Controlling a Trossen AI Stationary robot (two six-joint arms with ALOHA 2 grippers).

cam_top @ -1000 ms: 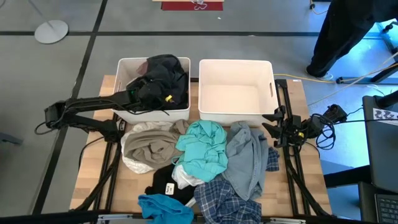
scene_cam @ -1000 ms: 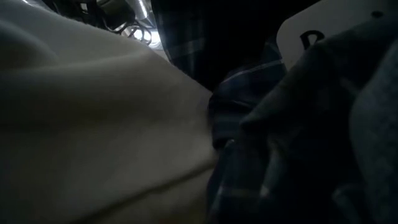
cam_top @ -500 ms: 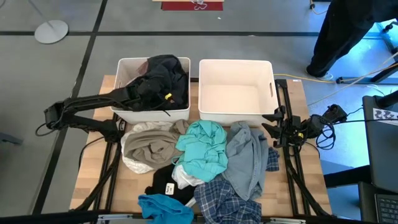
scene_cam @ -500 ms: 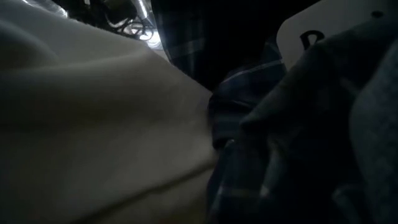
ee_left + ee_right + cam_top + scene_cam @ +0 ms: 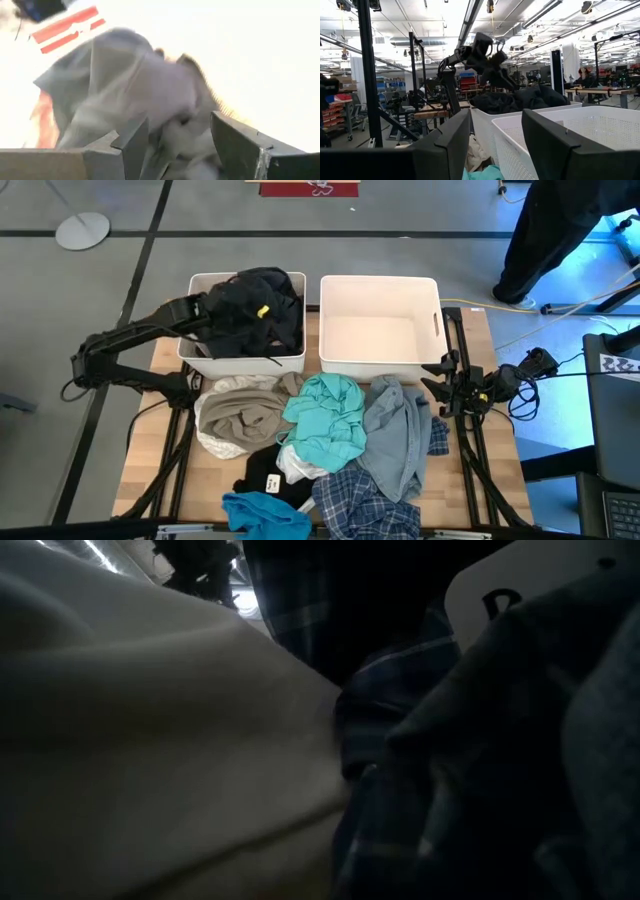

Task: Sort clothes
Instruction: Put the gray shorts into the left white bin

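Left hand (image 5: 215, 311): raised over the dark clothes (image 5: 255, 315) heaped in the left bin (image 5: 196, 352). In the wrist view the fingers (image 5: 131, 145) are seen spread, with cloth just beyond and between them; whether any fabric is caught cannot be told.

Right hand (image 5: 447, 386): parked at the table's (image 5: 145, 442) right edge, fingers (image 5: 547, 140) spread, nothing held.

Below and beside the left hand, the heap stands above the bin rim. Risk judged: a fold snagged on a finger could be dragged out over the rim on withdrawal.

Toward the near side of the table the unsorted pile is spread: beige garment (image 5: 238, 416), teal shirt (image 5: 326, 420), denim piece (image 5: 398, 432), plaid shirt (image 5: 365, 503). The right bin (image 5: 432, 358) holds nothing visible. Open room is judged best above the bins; little bare table remains between the garments.
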